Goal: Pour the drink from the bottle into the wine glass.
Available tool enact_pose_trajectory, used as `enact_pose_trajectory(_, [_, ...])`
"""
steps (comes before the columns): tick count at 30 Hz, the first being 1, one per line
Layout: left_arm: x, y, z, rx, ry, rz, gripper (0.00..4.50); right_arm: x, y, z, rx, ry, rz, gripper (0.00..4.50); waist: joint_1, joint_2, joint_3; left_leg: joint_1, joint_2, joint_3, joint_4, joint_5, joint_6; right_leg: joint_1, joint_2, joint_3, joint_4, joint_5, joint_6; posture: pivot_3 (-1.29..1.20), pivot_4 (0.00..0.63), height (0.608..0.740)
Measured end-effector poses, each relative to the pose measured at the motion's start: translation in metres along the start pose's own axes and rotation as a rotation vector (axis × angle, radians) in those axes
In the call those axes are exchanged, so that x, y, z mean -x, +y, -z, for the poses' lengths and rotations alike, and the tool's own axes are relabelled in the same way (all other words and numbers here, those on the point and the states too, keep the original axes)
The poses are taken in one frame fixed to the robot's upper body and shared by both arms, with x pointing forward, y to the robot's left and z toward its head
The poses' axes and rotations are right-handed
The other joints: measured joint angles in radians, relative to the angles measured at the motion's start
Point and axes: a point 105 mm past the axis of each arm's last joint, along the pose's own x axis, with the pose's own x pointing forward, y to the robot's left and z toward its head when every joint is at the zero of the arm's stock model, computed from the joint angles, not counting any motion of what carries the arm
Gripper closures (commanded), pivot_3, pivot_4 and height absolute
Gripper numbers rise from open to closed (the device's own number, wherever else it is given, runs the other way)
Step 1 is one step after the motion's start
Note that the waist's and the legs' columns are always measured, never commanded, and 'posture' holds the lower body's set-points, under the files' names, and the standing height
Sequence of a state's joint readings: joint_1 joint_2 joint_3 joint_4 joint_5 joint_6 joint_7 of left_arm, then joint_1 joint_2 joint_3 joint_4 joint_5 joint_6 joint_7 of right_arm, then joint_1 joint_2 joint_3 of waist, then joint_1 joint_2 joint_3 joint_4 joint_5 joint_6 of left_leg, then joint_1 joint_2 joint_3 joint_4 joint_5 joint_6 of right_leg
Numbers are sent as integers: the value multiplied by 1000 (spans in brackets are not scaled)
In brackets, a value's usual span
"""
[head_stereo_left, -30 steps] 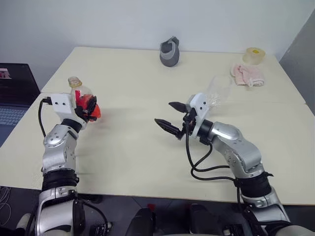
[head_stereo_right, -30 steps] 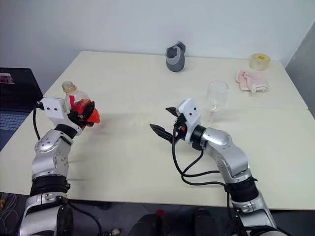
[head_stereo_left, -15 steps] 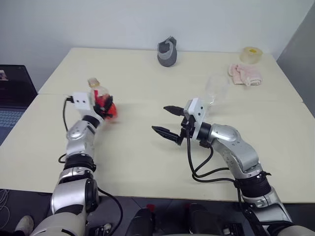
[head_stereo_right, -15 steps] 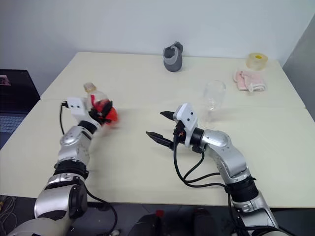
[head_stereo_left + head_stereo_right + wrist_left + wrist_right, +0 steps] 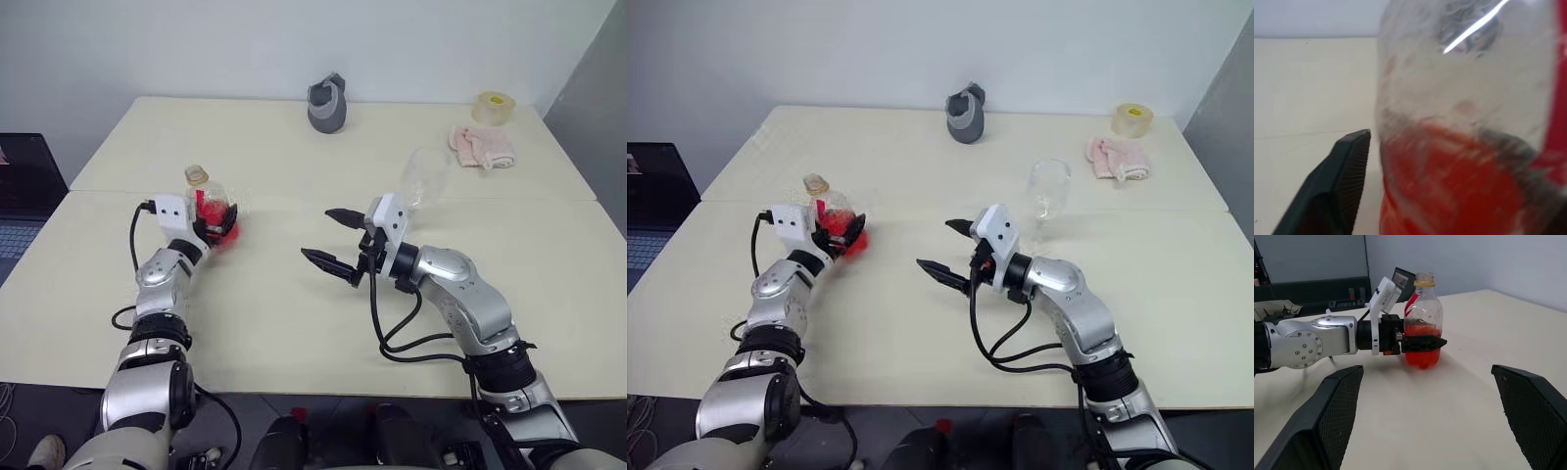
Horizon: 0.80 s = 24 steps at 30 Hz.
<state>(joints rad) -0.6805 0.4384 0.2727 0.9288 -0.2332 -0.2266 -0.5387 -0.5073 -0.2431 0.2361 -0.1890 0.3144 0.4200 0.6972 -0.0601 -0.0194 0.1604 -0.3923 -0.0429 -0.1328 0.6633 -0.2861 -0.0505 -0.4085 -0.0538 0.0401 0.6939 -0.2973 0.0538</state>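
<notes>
since a second ago we have lowered the bottle [image 5: 1422, 318] onto the table [image 5: 294, 323], and it now stands upright between our left gripper [image 5: 1418, 343] fingers. those fingers look spread: in the left wrist view a gap shows beside one pad. our right gripper [image 5: 331, 240] hangs wide apart, well off to the bottle's side, with the wine glass [image 5: 1045, 189] just beyond it. the drink [image 5: 1420, 355] fills only the lower part of the bottle. withdrawing carelessly, we could clip the bottle and tip it.

free: bare cream surface [image 5: 265, 323] between both arms | obstacle: clear stemmed wine glass [image 5: 1045, 192] just behind right tool [image 5: 947, 247]
</notes>
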Motion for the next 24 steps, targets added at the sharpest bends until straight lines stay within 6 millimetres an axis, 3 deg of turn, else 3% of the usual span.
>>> enact_pose_trajectory(6, [8,1,-3,-13,-13,-1,16,-1,-5,-1,6,3,8,0,0,0,0,0,0,0,0,0,0,0,0,1,0,0,0,0,150,740])
enact_pose_trajectory(15, [36,2,6,14,22,-51,16,-2,-6,-1,4,-7,12,0,0,0,0,0,1,0,0,0,0,-1,-1,1,1,0,0,0,150,740])
enact_pose_trajectory(20, [70,-9,14,53,53,-60,16,1,-7,-1,5,-8,24,0,0,0,0,0,2,0,-1,0,0,-1,-2,2,0,0,0,0,150,740])
enact_pose_trajectory(24, [98,-29,8,58,83,-11,16,20,-7,10,10,61,72,0,7,0,0,0,2,0,-1,0,0,1,-2,1,-2,0,0,0,150,740])
